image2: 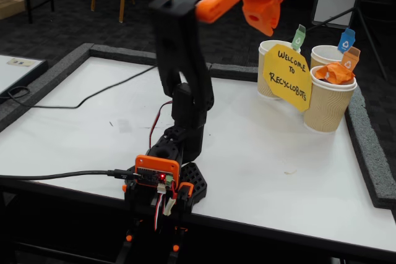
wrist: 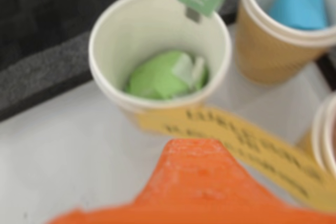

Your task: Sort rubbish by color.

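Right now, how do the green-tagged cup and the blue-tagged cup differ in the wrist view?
The green-tagged cup holds a lime green wad at its bottom; the blue-tagged cup holds a light blue wad. The green-tagged cup shows whole and nearly centred; the blue-tagged cup is cut off by the upper right edge. Both stand upright and open on the white table.

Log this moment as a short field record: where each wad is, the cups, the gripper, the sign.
green wad: inside the green-tagged cup, wrist view
blue wad: inside the neighbouring cup, wrist view
orange wad: sits at the top of the orange-tagged cup, fixed view
gripper: raised above the cups, holding nothing visible; jaw state unclear
sign: yellow, reads "Welcome to Recyclobots", fixed in front of the cups
table: white, no loose wads visible
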You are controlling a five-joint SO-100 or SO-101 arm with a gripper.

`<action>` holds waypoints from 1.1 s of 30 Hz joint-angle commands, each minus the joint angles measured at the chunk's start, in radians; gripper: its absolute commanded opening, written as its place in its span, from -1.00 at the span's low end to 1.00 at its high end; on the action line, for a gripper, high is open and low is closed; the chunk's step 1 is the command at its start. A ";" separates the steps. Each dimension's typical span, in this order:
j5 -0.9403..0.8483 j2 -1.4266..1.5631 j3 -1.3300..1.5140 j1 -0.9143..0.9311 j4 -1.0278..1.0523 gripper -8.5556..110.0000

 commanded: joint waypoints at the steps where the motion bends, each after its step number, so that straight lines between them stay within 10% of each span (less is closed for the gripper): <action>1: -0.018 0.422 0.115 0.038 -0.031 -0.85; 33: -0.020 1.239 0.448 -0.052 0.276 -0.85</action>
